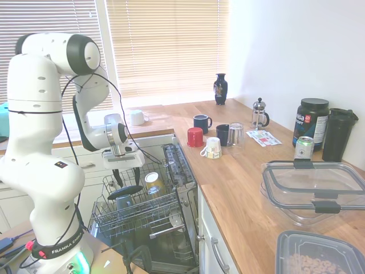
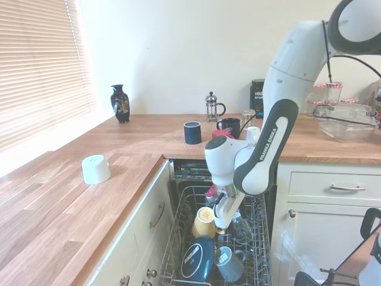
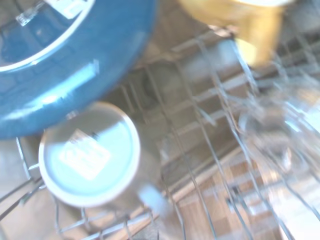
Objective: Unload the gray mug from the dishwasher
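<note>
Home kitchen: wooden countertop (image 1: pixel 239 171), open dishwasher (image 1: pixel 171 228).

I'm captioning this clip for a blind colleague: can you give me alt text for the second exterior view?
A white robot arm reaches down into the open dishwasher, its gripper low over the rack beside a yellow mug, with an upside-down gray mug and a dark blue bowl nearer the camera. Behind, the wooden counter holds a white cup turned upside down and a dark vase.

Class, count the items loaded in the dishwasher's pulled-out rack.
3 clear: a yellow mug at the back, a dark blue bowl in front, the gray mug beside it. Glassware may hide under the arm.
</note>
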Controlling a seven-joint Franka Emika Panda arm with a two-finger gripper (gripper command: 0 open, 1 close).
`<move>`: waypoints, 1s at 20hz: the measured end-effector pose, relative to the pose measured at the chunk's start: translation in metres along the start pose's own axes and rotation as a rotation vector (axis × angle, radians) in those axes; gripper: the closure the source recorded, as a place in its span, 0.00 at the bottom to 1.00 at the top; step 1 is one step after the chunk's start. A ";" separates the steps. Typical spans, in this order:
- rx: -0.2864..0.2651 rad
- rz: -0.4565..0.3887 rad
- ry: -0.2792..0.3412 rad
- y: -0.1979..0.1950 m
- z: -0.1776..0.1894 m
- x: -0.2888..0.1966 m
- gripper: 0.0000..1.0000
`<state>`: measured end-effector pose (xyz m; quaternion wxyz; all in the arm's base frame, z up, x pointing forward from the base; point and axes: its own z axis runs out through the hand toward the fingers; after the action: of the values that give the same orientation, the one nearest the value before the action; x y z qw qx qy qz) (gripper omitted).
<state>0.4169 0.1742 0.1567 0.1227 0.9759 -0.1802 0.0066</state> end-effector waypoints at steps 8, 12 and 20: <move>-0.047 -0.188 -0.005 -0.019 0.055 0.010 0.00; -0.069 -0.248 0.008 -0.023 0.067 0.017 0.00; -0.116 -0.341 -0.020 -0.026 0.083 0.020 0.00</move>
<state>0.4420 0.1711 0.0710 0.1763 0.9836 -0.0135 -0.0342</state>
